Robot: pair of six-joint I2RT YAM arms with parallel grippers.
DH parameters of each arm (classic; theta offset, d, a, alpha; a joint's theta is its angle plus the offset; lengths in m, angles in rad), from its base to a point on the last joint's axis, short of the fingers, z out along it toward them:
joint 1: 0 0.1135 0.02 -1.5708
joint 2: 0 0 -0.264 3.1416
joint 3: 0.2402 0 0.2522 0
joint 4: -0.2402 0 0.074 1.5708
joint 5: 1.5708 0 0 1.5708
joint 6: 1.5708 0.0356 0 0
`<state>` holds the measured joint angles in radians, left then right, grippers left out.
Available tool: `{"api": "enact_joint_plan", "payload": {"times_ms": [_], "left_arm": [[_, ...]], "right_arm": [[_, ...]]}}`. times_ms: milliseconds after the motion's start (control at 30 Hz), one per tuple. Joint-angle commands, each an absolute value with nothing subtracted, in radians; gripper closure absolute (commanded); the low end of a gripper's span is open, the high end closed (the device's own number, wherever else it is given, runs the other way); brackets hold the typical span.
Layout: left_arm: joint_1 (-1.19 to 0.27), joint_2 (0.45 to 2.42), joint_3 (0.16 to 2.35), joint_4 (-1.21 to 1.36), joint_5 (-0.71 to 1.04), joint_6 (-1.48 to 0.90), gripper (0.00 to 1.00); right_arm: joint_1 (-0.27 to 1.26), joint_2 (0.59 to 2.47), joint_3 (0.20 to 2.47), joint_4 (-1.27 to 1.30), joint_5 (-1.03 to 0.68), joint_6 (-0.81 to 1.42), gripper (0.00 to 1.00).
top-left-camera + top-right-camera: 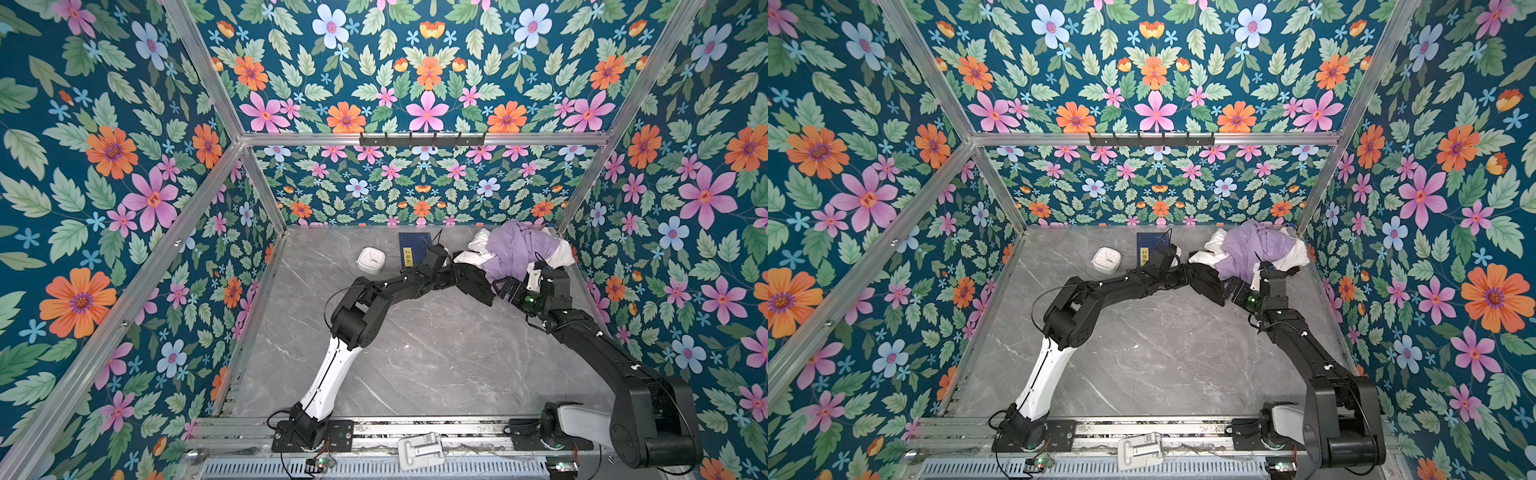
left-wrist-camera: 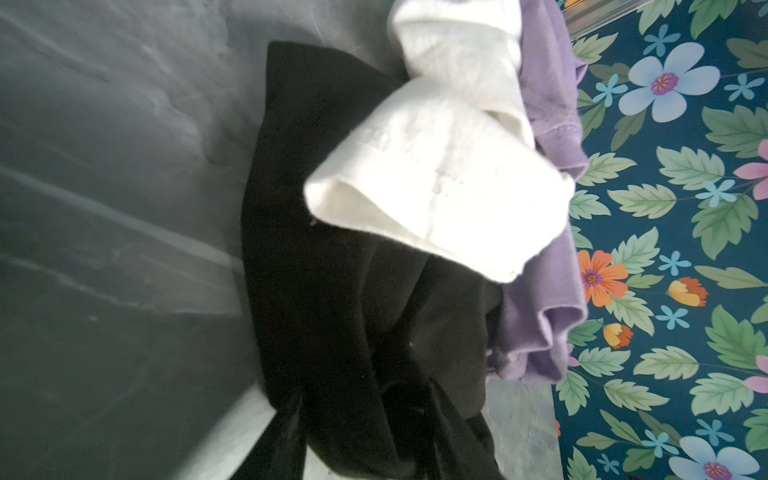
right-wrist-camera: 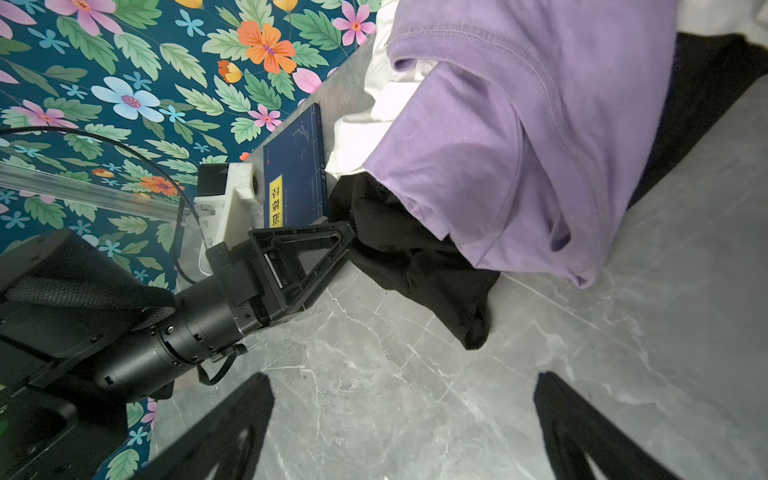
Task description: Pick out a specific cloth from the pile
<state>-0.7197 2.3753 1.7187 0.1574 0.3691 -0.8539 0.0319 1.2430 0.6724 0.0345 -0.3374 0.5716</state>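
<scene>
The pile [image 1: 519, 249] [image 1: 1254, 245] lies at the table's back right corner, with lavender fabric on top of white. The black cloth [image 1: 478, 284] [image 1: 1210, 284] [image 2: 332, 311] [image 3: 415, 257] spills from the pile's lower left edge onto the table. My left gripper [image 1: 461, 276] [image 1: 1194, 276] [image 2: 361, 415] [image 3: 351, 237] reaches across to that edge, its jaws either side of a fold of black cloth. Black on black hides whether they press it. My right gripper [image 1: 500, 286] [image 1: 1231, 286] [image 3: 403, 382] hangs open just in front of the pile, with bare table between its fingers.
A blue book [image 1: 413, 249] [image 3: 295, 174] lies at the back middle, partly under my left wrist. A white rounded box [image 1: 371, 260] sits to its left. A hook rail [image 1: 422, 140] hangs on the back wall. Floral walls stand close behind and right of the pile.
</scene>
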Motion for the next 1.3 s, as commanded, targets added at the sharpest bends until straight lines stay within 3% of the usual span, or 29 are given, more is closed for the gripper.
{"api": "enact_joint_plan", "payload": {"times_ms": [0,733,1033,1267], "left_arm": [[-0.718,2.381,1.727,0.169,0.382,-0.853,0.59],[-0.713,2.339,1.721,0.167,0.478,-0.843,0.9],[-0.713,2.259,1.682,0.154,0.472,-0.83,0.99],[-0.715,2.213,1.69,0.152,0.478,-0.84,1.0]], "right_arm": [[0.033,1.247,0.68,0.059,-0.342,0.579,0.01],[0.034,1.267,0.71,0.05,-0.36,0.587,0.01],[0.037,1.272,0.724,0.047,-0.363,0.59,0.01],[0.039,1.263,0.746,0.018,-0.359,0.574,0.01]]}}
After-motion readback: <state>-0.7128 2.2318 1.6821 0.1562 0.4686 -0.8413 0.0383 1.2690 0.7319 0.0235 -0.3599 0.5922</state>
